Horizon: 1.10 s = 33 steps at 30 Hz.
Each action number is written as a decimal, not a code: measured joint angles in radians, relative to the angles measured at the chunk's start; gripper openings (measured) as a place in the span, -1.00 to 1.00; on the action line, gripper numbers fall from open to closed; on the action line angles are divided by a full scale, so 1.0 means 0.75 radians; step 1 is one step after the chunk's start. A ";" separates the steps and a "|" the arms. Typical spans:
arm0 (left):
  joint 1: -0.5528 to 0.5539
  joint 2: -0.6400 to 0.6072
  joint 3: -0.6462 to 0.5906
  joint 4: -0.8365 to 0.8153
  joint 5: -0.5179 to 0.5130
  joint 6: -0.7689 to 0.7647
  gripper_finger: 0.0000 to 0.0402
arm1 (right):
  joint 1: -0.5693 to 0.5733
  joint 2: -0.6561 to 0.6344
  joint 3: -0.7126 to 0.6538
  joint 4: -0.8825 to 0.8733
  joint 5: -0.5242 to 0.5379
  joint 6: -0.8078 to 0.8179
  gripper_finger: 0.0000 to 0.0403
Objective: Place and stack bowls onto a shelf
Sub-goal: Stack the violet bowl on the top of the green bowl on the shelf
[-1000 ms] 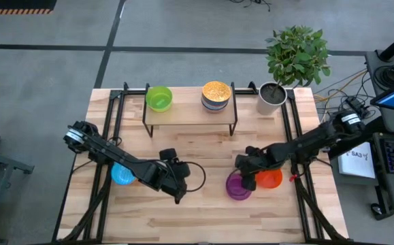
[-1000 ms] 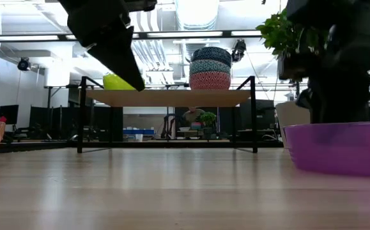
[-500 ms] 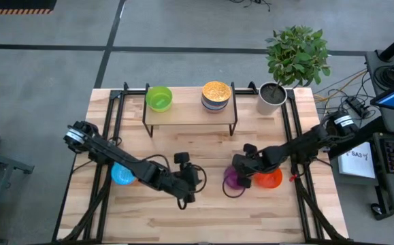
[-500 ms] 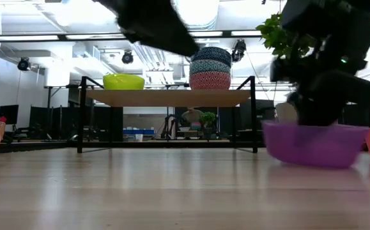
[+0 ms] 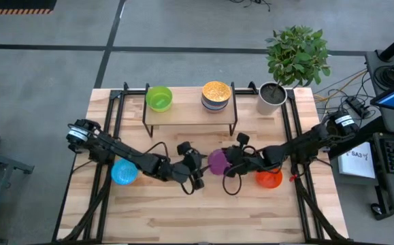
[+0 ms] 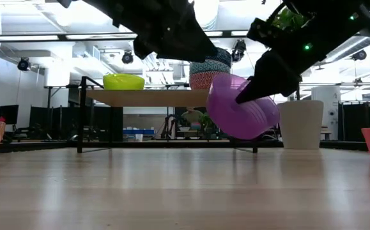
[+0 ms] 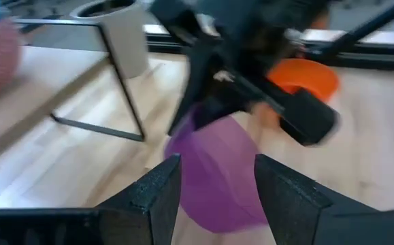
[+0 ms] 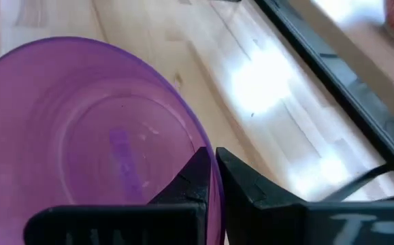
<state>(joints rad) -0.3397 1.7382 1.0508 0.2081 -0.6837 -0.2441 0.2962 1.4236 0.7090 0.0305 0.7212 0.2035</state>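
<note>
Now I see the purple bowl (image 6: 242,107) off the table, tilted in the air.

My right gripper (image 5: 232,161) pinches its rim, carried toward the middle since a second ago; my left gripper (image 5: 197,170), fingers spread, has moved up beside it.

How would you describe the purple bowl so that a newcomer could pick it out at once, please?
Start at the wooden shelf at the table's far side and come forward to the middle of the table. There the right gripper holds the purple bowl tilted in the air, fingers pinching its rim. It is the only purple bowl, and the only one off a surface.
</note>
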 joint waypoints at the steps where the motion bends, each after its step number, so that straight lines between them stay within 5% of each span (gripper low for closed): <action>1: 0.007 0.000 0.000 0.001 -0.011 -0.006 -0.16 | 0.000 0.002 0.000 0.013 0.012 -0.017 -0.94; 25: 0.070 0.173 0.001 0.187 -0.020 -0.119 -0.17 | 0.000 0.006 0.009 0.015 0.052 -0.027 -0.94; 33: 0.070 0.203 0.001 0.196 -0.092 -0.140 -0.55 | -0.001 0.006 0.009 0.011 0.015 -0.003 -0.93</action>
<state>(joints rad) -0.2871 1.8901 1.0515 0.3553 -0.7524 -0.3494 0.2958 1.4281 0.7155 0.0391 0.7326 0.2016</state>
